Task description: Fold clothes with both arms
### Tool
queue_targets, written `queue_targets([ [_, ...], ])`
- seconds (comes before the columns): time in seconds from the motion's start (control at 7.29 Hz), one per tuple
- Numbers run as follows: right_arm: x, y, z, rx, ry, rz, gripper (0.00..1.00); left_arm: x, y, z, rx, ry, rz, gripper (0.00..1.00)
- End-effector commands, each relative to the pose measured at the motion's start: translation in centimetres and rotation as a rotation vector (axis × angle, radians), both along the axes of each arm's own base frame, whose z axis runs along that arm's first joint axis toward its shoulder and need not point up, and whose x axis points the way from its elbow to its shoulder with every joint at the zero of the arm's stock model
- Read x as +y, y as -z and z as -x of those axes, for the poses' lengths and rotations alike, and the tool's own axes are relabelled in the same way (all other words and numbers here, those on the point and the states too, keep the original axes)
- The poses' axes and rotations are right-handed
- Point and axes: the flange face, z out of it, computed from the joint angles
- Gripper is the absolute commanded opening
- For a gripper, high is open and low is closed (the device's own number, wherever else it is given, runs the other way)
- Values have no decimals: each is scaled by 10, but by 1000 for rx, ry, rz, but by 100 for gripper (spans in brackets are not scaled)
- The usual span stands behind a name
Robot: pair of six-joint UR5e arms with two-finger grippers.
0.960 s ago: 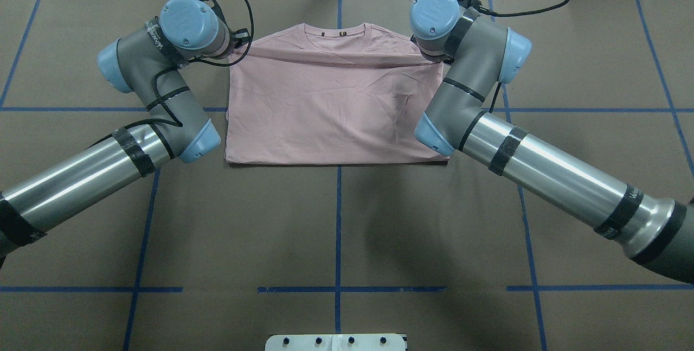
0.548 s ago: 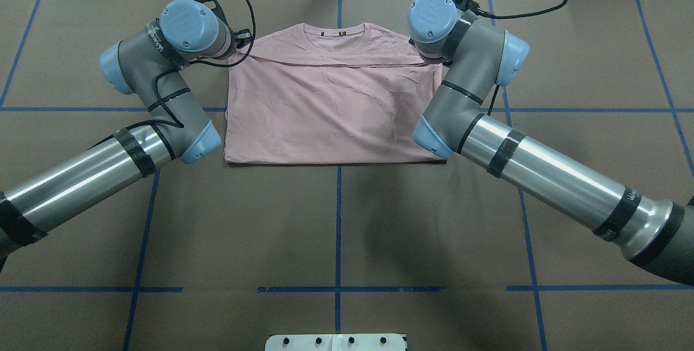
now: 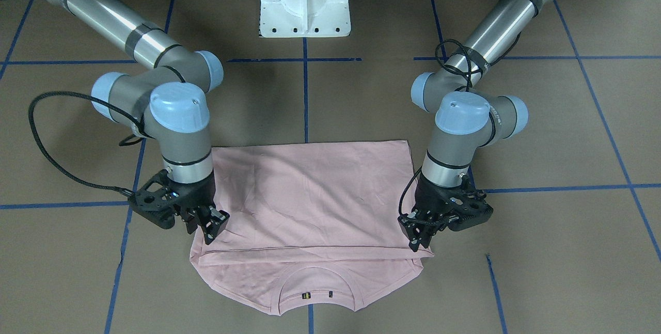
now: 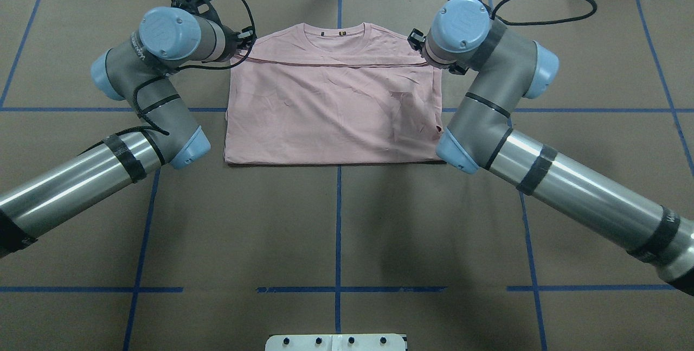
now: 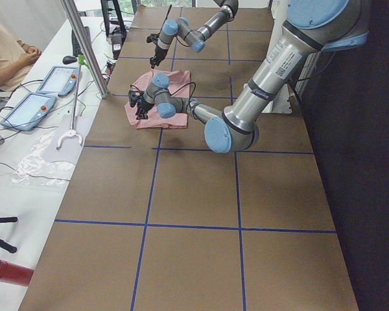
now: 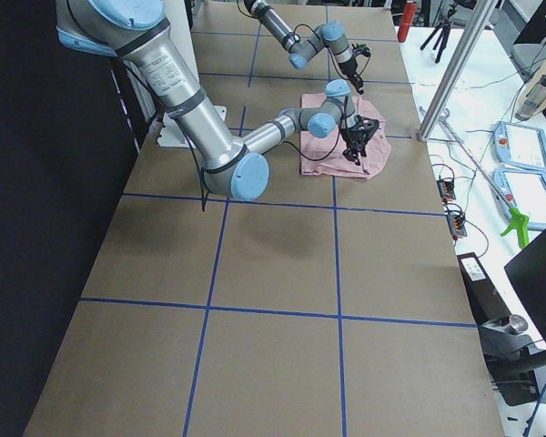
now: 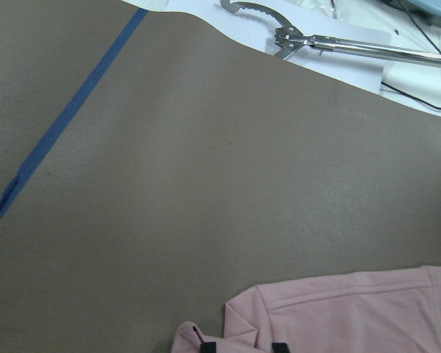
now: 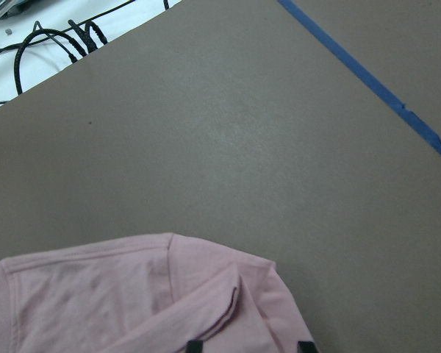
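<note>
The pale pink T-shirt [image 3: 310, 200] lies folded in half on the brown table, its hem edge laid across just below the ribbed collar [image 3: 310, 285]. Only plain fabric shows; the print is hidden. My left gripper [image 3: 419, 238] hovers over the folded edge's corner on the shirt's left side, jaws apart, holding nothing. My right gripper [image 3: 213, 228] hovers over the opposite corner, also open and empty. In the overhead view the shirt [image 4: 331, 107] lies flat between both wrists. Each wrist view shows a shirt corner [image 7: 353, 316] [image 8: 117, 294] below the spread fingertips.
The white pedestal base [image 3: 304, 1] stands at the robot's side of the table. Blue tape lines [image 4: 338, 221] cross the brown surface. Past the far table edge lie a metal grabber tool [image 7: 331, 40], cables [image 8: 51, 40] and tablets [image 5: 32, 97] beside a seated person [image 5: 6, 52].
Both wrists have swung outward, away from the shirt's sides. The folded edge has settled flat a little nearer the collar.
</note>
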Motion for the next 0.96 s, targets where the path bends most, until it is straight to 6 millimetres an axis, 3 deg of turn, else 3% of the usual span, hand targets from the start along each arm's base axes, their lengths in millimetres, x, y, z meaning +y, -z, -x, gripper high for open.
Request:
queue_targets([
  [0.0,88,-14,-18,-127,-19,68,59,4,11,3,47,-13,-16,35],
  [0.14,131,-15,-13,-163,-3,90,65,6,8,3,45,-15,-14,35],
  [0.27,153,-14,1,-187,-6,126,68,6,8,4,49,-12,-12,35],
  [0.41,169,-29,16,-158,3,127,69,7,4,4,44,-12,-10,35],
  [0.82,171,-45,20,-125,-5,133,69,7,-2,6,41,-5,-2,35],
])
